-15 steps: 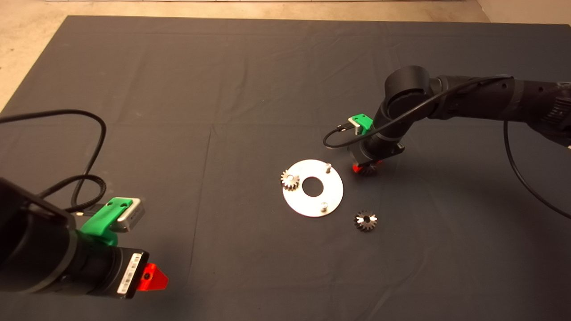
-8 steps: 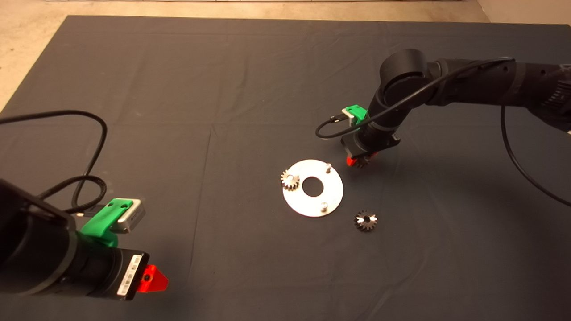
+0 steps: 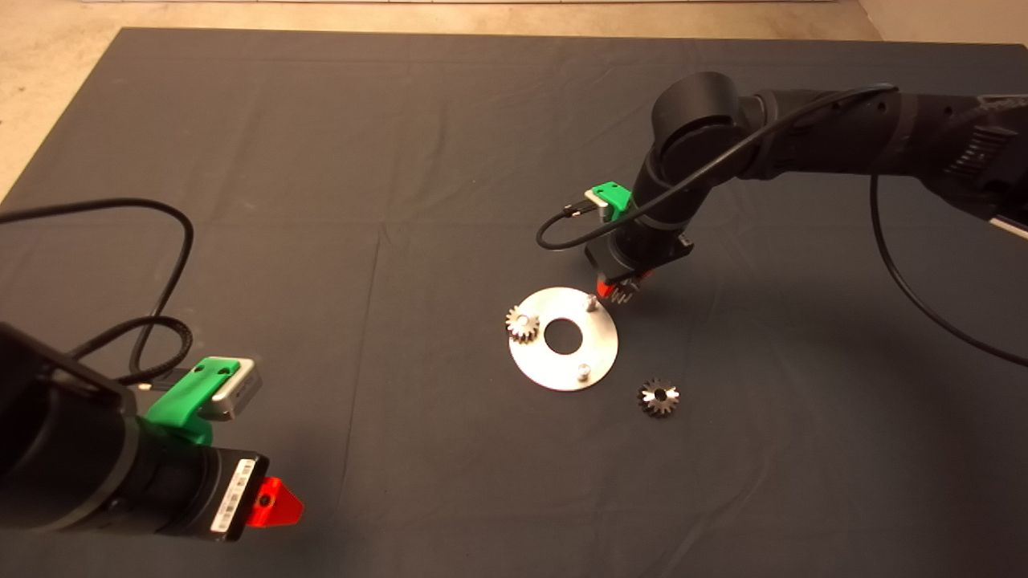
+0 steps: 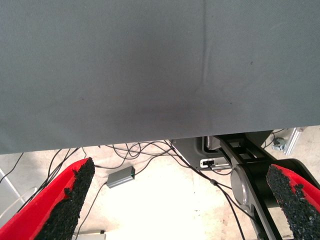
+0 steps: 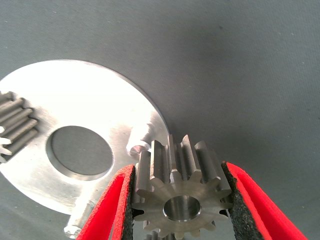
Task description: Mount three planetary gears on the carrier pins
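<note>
The right tool (image 3: 617,287), green with two red fingers, hangs just past the far edge of the flat round silver metal disc (image 3: 598,353) with the big hole in the middle. It is squeezed tight on a small silver metal gear with straight teeth (image 5: 180,192), one black pad on each side. The gear's hole faces the wrist camera.

The nearest short silver pin (image 5: 137,145) stands up on the disc right beside the held gear, a little toward the disc's middle hole. From what I see, the gear's hole must line up over that pin and then go down onto it. The right arm is much the nearer one for this.

One more gear (image 3: 522,324) already sits on a pin at the disc's left side. A second bare pin (image 3: 584,371) waits on the near side. The third gear (image 3: 658,396) lies flat on the dark tabletop mat (image 3: 321,201), near the disc.

The left tool (image 4: 185,205) is parked at the near left corner, fingers wide apart, holding nothing.
</note>
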Controlling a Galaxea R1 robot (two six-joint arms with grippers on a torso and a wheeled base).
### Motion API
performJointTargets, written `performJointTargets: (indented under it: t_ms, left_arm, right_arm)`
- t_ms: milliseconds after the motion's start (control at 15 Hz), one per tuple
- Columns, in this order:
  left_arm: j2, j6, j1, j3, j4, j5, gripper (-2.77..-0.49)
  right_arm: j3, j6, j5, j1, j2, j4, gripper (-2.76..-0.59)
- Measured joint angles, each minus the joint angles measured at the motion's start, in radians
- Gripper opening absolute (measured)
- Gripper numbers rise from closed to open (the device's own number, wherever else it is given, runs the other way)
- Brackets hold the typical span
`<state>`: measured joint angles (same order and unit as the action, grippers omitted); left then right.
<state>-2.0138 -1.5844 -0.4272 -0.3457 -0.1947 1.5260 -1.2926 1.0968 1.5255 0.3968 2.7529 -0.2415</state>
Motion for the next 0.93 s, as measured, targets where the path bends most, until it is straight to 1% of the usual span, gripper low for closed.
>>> performJointTargets:
  t_ms: [333, 533, 667, 933]
  left_arm:
    - [-0.001, 0.000, 0.000, 0.000, 0.004, 0.000, -0.78]
    - [-0.002, 0.000, 0.000, 0.000, 0.005, 0.000, -0.78]
    - [-0.002, 0.000, 0.000, 0.000, 0.004, 0.000, -0.78]
    - [-0.002, 0.000, 0.000, 0.000, 0.005, 0.000, -0.78]
  right_arm:
    - [-0.034, -0.001, 0.005, 0.000, 0.029, 0.001, -2.28]
    - [-0.036, -0.001, 0.000, -0.001, 0.048, 0.003, -2.28]
    - [-0.039, -0.001, 0.003, -0.001, 0.048, 0.003, -2.28]
    - [-0.040, -0.001, 0.004, -0.001, 0.053, 0.003, -2.28]
